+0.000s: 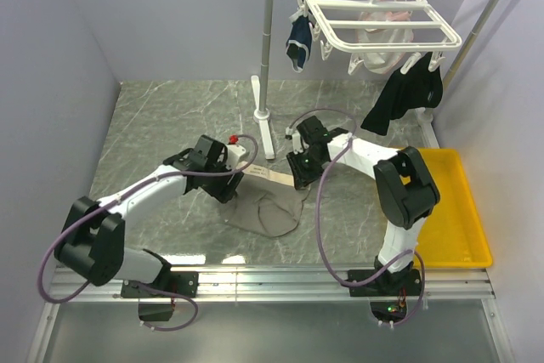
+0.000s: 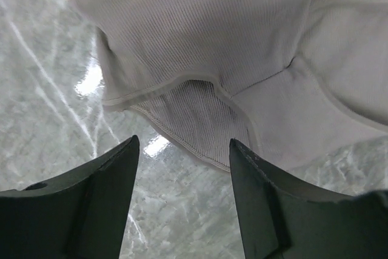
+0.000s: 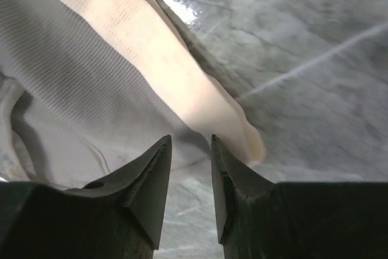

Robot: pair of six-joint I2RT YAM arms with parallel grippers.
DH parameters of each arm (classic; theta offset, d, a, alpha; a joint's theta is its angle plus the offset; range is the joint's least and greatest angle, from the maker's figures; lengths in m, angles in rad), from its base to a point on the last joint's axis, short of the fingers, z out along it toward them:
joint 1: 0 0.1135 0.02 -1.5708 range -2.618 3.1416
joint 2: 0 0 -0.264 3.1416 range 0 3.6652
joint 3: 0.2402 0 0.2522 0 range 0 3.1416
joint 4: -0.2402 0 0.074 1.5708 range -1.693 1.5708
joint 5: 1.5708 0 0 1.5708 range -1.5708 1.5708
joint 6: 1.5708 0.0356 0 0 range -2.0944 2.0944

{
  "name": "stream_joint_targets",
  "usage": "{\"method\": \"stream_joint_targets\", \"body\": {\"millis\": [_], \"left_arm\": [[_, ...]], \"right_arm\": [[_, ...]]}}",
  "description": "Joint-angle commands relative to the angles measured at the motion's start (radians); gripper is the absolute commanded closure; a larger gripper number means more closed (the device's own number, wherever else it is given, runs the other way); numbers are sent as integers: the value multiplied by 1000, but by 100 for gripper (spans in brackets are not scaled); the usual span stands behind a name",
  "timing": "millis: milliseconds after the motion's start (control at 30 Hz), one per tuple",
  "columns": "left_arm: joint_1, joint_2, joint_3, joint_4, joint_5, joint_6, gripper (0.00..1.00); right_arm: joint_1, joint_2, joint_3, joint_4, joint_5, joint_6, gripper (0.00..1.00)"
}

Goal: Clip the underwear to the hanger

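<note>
The taupe underwear (image 1: 265, 212) lies crumpled on the marble table, its beige waistband (image 1: 272, 176) stretched between my two grippers. My left gripper (image 1: 231, 184) is open. In the left wrist view its jaws (image 2: 183, 139) stand wide apart just short of the fabric's hem (image 2: 200, 107), with nothing between them. My right gripper (image 1: 299, 179) is at the waistband's right end. In the right wrist view (image 3: 191, 137) its jaws stand narrowly apart, with the waistband's end (image 3: 200, 101) just past the tips. The white hanger (image 1: 374, 14) hangs from the pole at the back right.
Navy briefs (image 1: 299, 42) and a black garment (image 1: 404, 99) hang clipped to the hanger. The grey pole stand (image 1: 265, 82) rises just behind the grippers, its base on the table. A yellow tray (image 1: 450, 210) sits at the right edge.
</note>
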Motion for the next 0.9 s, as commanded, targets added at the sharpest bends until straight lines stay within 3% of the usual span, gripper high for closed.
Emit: {"method": "stream_joint_targets", "body": {"millis": [0, 100, 333, 500, 867], "left_arm": [[2, 55, 33, -19, 17, 57, 34], [2, 102, 39, 7, -5, 63, 36], [2, 228, 45, 50, -65, 86, 42], [2, 245, 27, 47, -77, 100, 48], [1, 219, -15, 50, -74, 94, 48]], "right_arm": [[29, 42, 37, -13, 23, -2, 60], [32, 51, 34, -9, 57, -5, 69], [30, 48, 20, -16, 114, -27, 100], [26, -28, 8, -28, 115, -34, 100], [4, -116, -14, -71, 137, -93, 100]]}}
